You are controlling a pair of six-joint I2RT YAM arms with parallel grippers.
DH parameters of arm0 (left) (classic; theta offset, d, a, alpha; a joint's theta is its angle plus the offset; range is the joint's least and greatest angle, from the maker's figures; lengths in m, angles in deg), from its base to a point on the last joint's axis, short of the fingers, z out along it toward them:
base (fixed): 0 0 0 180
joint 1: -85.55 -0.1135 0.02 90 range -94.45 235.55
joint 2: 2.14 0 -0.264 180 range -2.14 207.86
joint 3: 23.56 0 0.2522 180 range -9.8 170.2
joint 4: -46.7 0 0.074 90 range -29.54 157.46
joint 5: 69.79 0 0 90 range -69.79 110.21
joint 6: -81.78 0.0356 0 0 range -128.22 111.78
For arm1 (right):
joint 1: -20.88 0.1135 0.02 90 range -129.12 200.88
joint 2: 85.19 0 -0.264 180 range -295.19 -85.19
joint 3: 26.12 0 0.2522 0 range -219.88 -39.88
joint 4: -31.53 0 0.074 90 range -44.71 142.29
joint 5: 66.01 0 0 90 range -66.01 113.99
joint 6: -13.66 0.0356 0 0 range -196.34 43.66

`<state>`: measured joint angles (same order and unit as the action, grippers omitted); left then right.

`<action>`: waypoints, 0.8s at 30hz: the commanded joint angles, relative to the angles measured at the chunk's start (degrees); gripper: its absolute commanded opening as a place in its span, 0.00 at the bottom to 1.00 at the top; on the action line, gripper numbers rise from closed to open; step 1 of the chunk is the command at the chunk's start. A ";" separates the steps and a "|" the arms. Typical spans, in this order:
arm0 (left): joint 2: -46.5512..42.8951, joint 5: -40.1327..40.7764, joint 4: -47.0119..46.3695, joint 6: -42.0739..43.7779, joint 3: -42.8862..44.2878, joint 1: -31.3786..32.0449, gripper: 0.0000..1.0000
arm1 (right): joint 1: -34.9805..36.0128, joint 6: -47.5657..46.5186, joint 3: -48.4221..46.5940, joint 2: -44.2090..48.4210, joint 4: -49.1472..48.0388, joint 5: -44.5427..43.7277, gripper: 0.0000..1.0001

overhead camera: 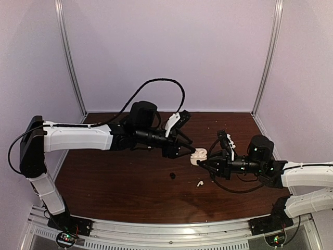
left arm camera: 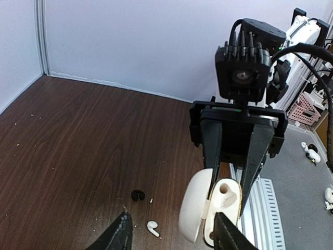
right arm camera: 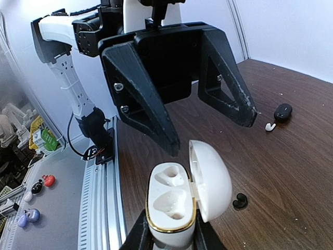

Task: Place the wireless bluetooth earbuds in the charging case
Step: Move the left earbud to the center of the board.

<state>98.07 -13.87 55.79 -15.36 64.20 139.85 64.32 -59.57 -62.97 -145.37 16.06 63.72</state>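
The white charging case (right arm camera: 170, 204) with a gold rim is held upright above the table, and my right gripper (right arm camera: 171, 240) is shut on its base. Its lid (right arm camera: 212, 179) hangs open to the right and both sockets are bare. My left gripper (right arm camera: 212, 135) stands open just above and beyond the case, holding nothing; in its own view one finger (left arm camera: 229, 237) overlaps the case (left arm camera: 200, 208). A black earbud (left arm camera: 137, 195) and a white earbud (left arm camera: 152, 227) lie on the wood below. From above the case (overhead camera: 198, 155) sits between both grippers.
A small dark rounded object (right arm camera: 283, 111) and another white earbud (right arm camera: 269, 126) lie farther off on the brown table (overhead camera: 114, 182). The left arm (overhead camera: 78, 136) stretches across the back. A metal rail (overhead camera: 166, 232) runs along the near edge. Walls enclose three sides.
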 commanded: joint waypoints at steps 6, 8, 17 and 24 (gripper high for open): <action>-5.72 -3.08 -12.96 -8.19 -7.16 -4.04 0.60 | -1.37 3.71 0.31 1.11 -1.60 -4.27 0.01; -6.06 -1.72 -12.75 -8.60 -8.06 -4.60 0.60 | -2.61 3.96 0.49 1.96 -1.03 -4.73 0.01; 4.90 7.56 6.91 -0.32 -1.10 -0.99 0.51 | -14.31 7.84 2.70 9.89 2.64 -5.83 0.01; 16.34 10.46 17.92 3.54 11.72 3.61 0.50 | -22.26 9.73 3.59 14.39 6.87 -7.42 0.01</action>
<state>110.59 -5.83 66.81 -15.29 69.51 141.71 45.06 -51.63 -59.85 -133.11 20.38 58.16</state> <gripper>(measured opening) 0.504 0.234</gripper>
